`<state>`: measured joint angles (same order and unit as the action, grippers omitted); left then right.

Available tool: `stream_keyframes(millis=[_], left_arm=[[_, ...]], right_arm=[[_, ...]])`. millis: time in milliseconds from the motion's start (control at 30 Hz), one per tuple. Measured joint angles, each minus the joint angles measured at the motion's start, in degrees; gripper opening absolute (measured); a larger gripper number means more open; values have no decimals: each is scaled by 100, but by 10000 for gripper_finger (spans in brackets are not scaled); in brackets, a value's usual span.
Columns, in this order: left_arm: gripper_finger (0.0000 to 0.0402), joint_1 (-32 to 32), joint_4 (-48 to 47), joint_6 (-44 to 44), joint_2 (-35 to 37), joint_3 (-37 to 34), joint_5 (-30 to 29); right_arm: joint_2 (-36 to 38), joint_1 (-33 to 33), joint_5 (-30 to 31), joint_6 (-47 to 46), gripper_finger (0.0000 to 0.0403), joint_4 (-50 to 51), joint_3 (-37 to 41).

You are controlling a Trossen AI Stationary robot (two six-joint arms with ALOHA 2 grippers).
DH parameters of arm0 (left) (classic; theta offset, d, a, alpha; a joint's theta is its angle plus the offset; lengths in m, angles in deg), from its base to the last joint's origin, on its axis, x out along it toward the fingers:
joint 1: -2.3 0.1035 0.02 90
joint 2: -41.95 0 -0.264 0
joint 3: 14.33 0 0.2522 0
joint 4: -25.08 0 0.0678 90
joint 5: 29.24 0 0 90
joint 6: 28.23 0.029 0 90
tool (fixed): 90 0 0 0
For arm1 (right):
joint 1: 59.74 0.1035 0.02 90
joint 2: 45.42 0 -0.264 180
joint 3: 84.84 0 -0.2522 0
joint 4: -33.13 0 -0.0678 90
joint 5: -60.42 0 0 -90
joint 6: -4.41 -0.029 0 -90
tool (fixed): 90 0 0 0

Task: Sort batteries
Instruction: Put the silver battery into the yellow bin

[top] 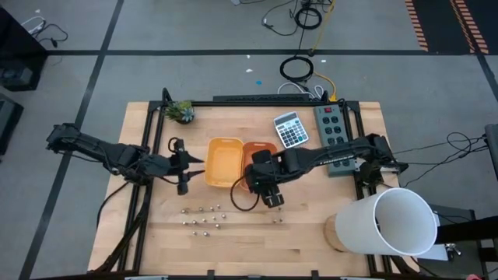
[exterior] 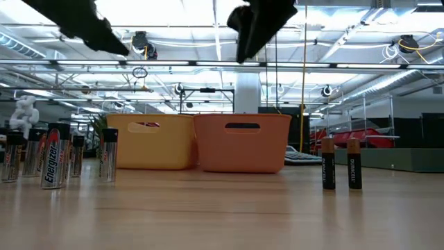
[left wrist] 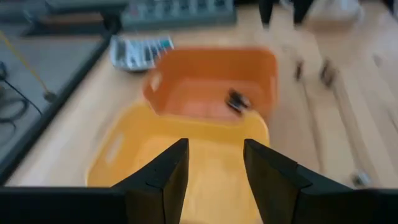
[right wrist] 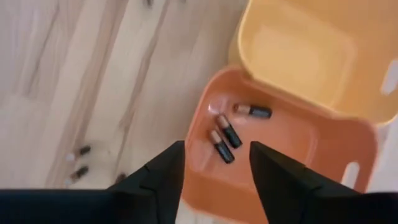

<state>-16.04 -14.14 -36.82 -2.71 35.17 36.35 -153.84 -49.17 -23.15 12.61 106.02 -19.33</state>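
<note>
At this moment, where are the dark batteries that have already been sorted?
Three dark batteries lie loose on the floor of the orange tray, right beside the yellow tray, under the open right gripper.

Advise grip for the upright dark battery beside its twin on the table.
Pinch the dark battery on its upper body, descending from straight above: it stands upright. Its twin stands close beside, so pinch crosswise to the pair, nothing entering the gap. The open right gripper looks nearest.

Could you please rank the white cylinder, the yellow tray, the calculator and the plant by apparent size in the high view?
1. white cylinder, though it may stand nearer the camera
2. yellow tray
3. calculator
4. plant
</note>
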Motion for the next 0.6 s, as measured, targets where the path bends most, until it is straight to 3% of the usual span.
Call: stream_keyframes(millis=[333,433,600], left_arm=[[161,-1457,-1187,-1952,-745,549,58],[161,-1867,-1407,-2584,-1202,631,-5],[161,-2223,-1980,-3560,-1936,986,-76]], right_arm=[[863,-61,265,320,132,-900,972],[1480,-142,296,391,130,-1878,1803],[2392,-151,952,510,130,-3771,3420]])
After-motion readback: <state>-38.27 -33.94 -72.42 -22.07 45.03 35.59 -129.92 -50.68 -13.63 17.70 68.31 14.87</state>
